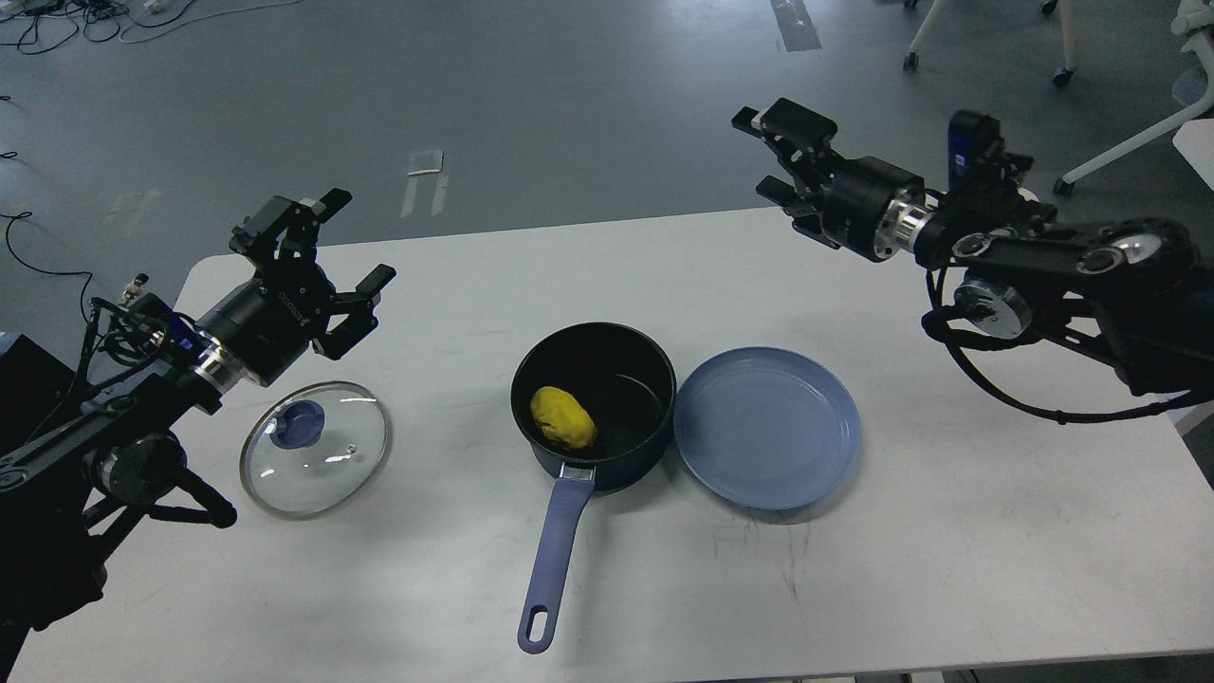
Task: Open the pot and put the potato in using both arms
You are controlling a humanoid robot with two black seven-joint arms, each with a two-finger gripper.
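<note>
Two grippers are hanging above the white table [948, 569], both with fingers spread and holding nothing. My left gripper [346, 247] is hovering over the table's left side, high up beyond the glass lid [315, 448], which is lying flat on the table with its blue knob showing. My right gripper [773, 156] is hovering high near the far right edge. Between them the pot [594, 403] is sitting uncovered, handle pointing toward me, with the potato [562, 417] lying inside. I am seeing the blue plate [766, 427] touching the pot's right side.
</note>
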